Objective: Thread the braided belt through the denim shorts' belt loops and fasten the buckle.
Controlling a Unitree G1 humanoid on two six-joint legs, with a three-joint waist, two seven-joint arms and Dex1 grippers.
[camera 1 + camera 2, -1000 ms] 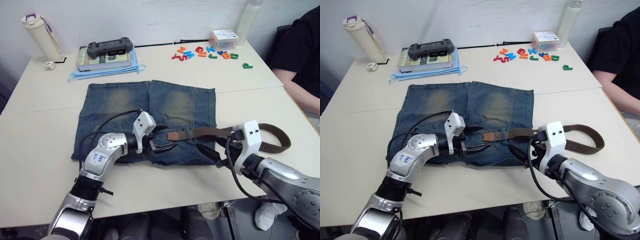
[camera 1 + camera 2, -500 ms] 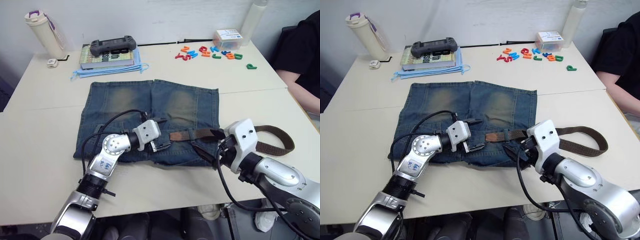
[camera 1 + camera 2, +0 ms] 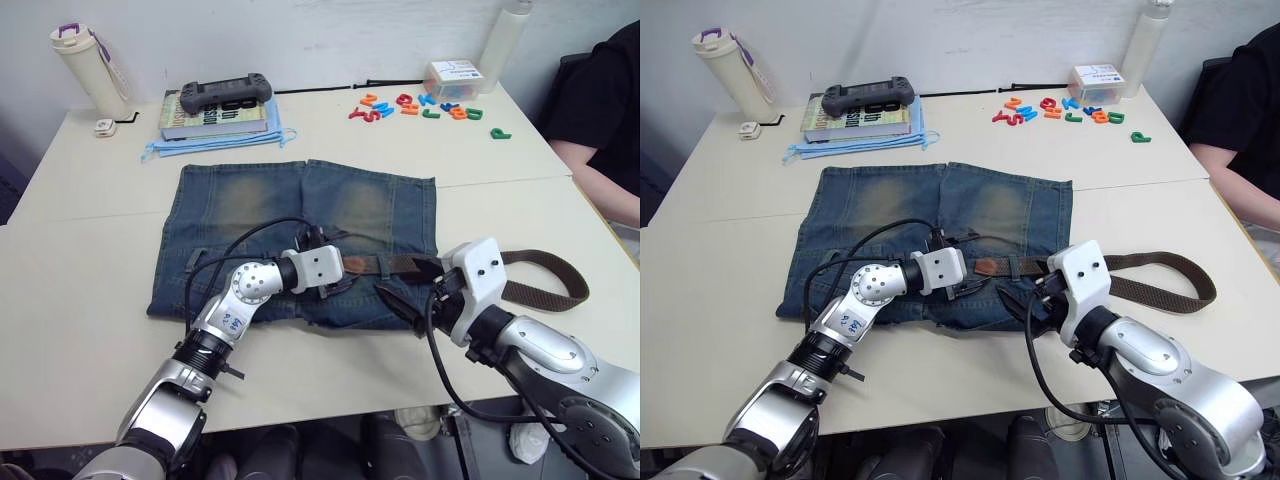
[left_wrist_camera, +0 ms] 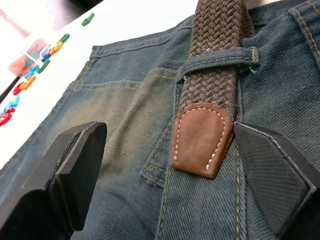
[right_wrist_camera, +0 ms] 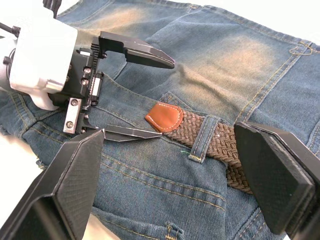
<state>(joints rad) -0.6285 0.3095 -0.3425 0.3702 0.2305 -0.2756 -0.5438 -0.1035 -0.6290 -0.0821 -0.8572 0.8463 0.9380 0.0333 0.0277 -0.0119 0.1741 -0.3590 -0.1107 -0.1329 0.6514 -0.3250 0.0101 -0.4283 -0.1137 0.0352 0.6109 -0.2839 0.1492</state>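
The denim shorts (image 3: 300, 235) lie flat at the middle of the counter (image 3: 90, 270), waistband toward its near edge. The braided belt (image 5: 210, 135) runs along that waistband from the right, passes under one of the belt loops (image 5: 202, 141), and ends in a stitched tan leather tip (image 4: 202, 137) lying free on the denim. The woven strap looks light, limp and grippy; the leather tip is stiffer and smoother, probably the best place to pinch for feeding onward. The denim is soft and likely to bunch if dragged. The left end effector (image 4: 170, 165) is spread wide, straddling the tip without touching it; the right end effector (image 5: 175, 175) is also spread, hovering over the threaded loop.
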